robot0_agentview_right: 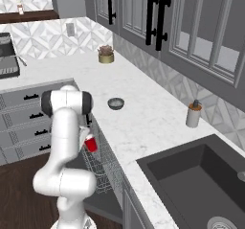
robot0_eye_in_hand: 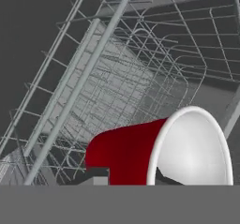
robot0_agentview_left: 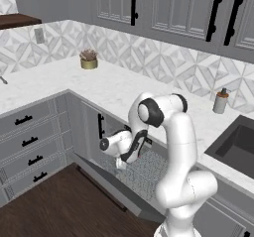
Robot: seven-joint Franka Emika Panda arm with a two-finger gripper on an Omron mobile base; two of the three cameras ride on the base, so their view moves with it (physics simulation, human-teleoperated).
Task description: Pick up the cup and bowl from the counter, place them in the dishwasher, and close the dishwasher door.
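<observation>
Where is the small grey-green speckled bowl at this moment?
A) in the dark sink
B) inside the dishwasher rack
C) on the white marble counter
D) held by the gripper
C: the grey-green bowl sits on the white counter, while the gripper holds the red cup at the dishwasher's wire rack.

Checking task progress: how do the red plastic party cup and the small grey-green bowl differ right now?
The red plastic party cup is held at the gripper over the dishwasher's wire rack; the small grey-green bowl rests on the white marble counter. In the hand view the cup lies sideways to the camera; the bowl sits upright. The cup is tall and tapered, the bowl shallow and wide. Both are small round vessels.
</observation>
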